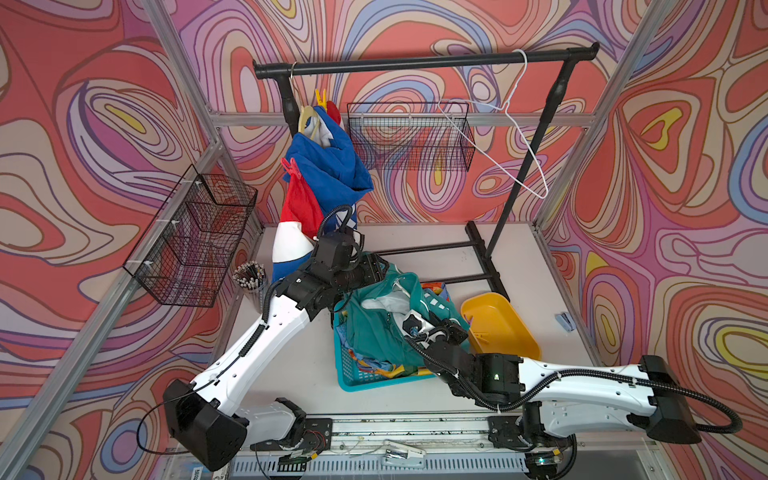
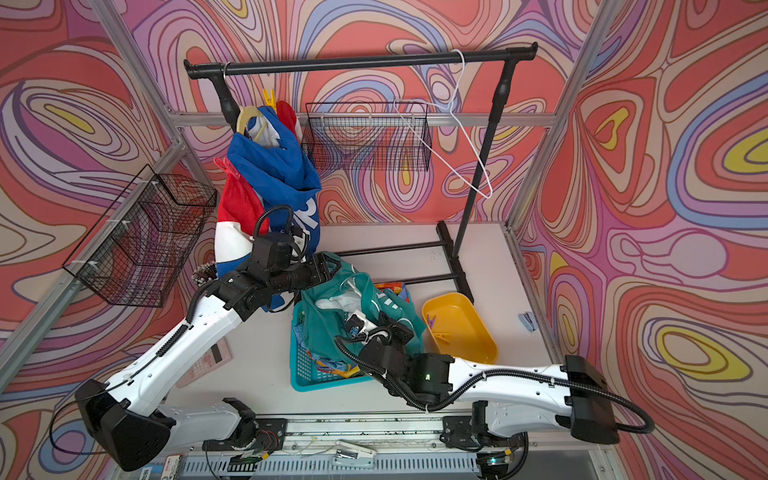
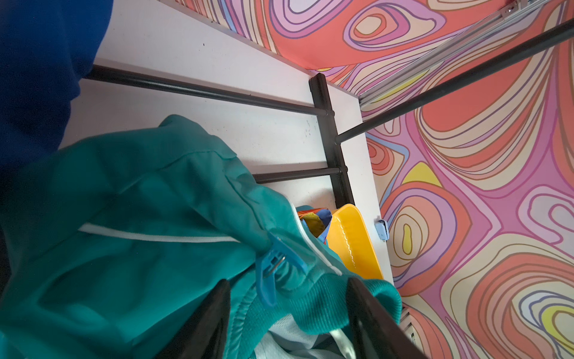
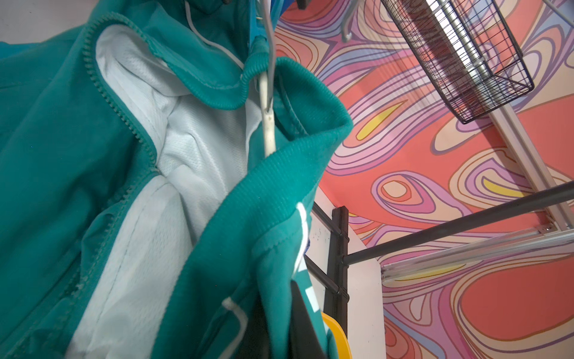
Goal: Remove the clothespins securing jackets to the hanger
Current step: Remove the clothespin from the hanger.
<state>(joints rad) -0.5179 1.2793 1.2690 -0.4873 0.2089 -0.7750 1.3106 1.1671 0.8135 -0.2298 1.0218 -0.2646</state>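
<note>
A teal jacket [image 1: 374, 320] lies heaped over a teal basket [image 1: 361, 376]. My right gripper [image 4: 289, 323] is shut on its fabric near the collar, and a white hanger [image 4: 268, 118] runs inside it. My left gripper [image 3: 289, 310] is open and straddles the ribbed collar. A blue clothespin [image 3: 273, 270] clamps the jacket just beyond one finger [image 3: 205, 323]. The blue jacket with red and white bands [image 1: 328, 166] hangs at the rail's left end. A yellow clothespin [image 1: 320, 98] and a red clothespin [image 1: 291, 168] are clipped on it. Rainbow patchwork cloth [image 1: 434, 289] shows in the basket.
A yellow tray [image 1: 503, 328] right of the basket holds a yellow clothespin [image 2: 442, 336] and a purple one [image 2: 432, 321]. An empty white wire hanger [image 1: 498, 137] hangs on the black rail [image 1: 415, 64]. Wire baskets [image 1: 409, 137] [image 1: 195, 237] are fixed to the walls. A pen cup [image 1: 249, 276] stands at the left.
</note>
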